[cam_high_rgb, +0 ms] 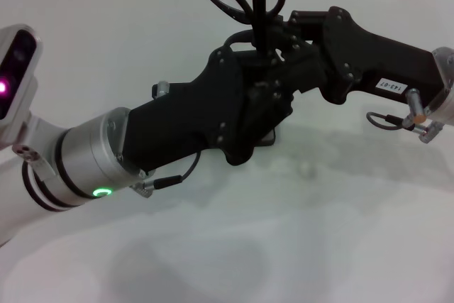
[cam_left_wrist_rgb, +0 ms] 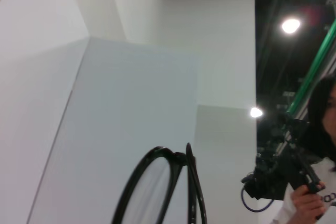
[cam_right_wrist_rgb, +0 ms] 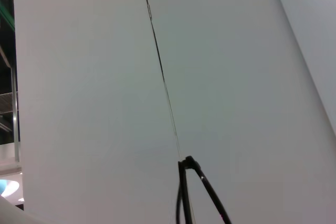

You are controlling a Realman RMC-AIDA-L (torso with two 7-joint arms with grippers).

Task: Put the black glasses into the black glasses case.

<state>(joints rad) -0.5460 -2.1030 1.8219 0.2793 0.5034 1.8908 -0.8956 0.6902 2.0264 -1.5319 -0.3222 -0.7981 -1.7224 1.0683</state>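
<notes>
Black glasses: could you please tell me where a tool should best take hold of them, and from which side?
Probably by the frame's lower edge, from below. The black glasses stand upright, seemingly folded, above where the left tool and right tool meet, so pinching across thin rims spares the lenses.

Thin black wire-frame glasses (cam_right_wrist_rgb: 195, 192) poke in at six o'clock against white wall panels (cam_right_wrist_rgb: 84, 103), whose dark seam (cam_right_wrist_rgb: 160, 66) climbs toward twelve o'clock.
</notes>
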